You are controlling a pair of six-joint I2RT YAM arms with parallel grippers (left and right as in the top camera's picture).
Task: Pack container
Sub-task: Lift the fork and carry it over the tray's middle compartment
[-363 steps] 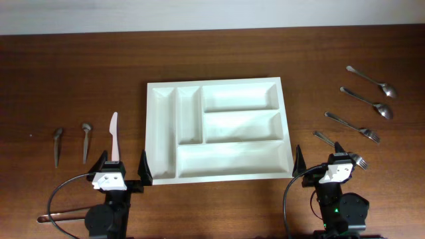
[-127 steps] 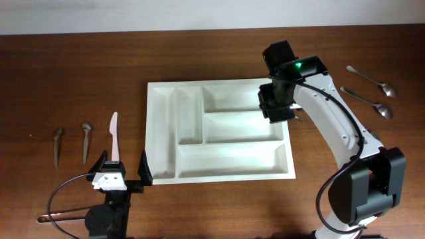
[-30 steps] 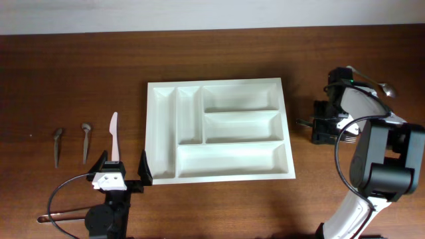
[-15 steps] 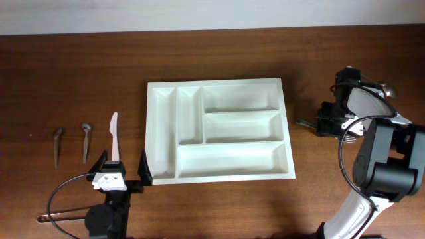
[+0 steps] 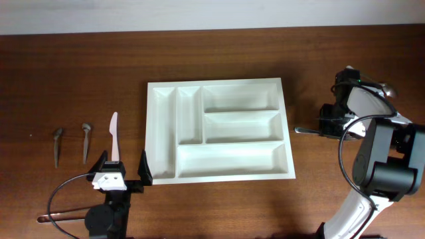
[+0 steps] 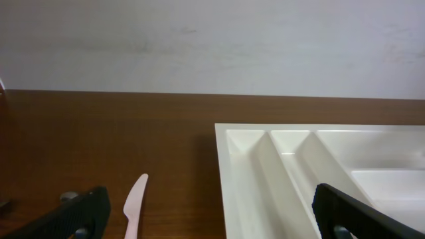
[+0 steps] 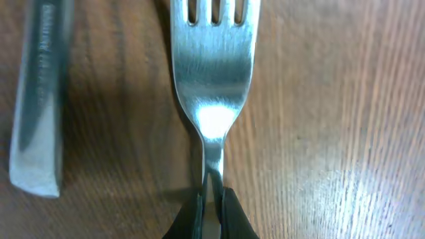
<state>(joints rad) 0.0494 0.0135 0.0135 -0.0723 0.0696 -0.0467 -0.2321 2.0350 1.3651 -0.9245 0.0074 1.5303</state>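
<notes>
The container (image 5: 226, 158), a large white cutlery tray, lies empty in the middle of the table. My right gripper (image 5: 327, 127) is to the right of it, low over the wood, shut on a metal fork. The fork's handle (image 5: 306, 130) sticks out left toward the container. The right wrist view shows the fork (image 7: 214, 66) lying flat, tines pointing away, with the right gripper (image 7: 212, 207) pinching its neck. My left gripper (image 5: 123, 174) is parked at the container's front left corner, open and holding nothing; the container's corner (image 6: 265, 166) shows in its wrist view.
A pale plastic knife (image 5: 114, 136) and two small spoons (image 5: 57, 146) (image 5: 85, 141) lie left of the container. Another utensil's flat handle (image 7: 38, 99) lies beside the fork. A spoon (image 5: 385, 87) shows partly behind the right arm at the far right.
The right gripper has shut on the fork's neck, and the fork's handle has shifted slightly on the table. The left arm has not moved.
</notes>
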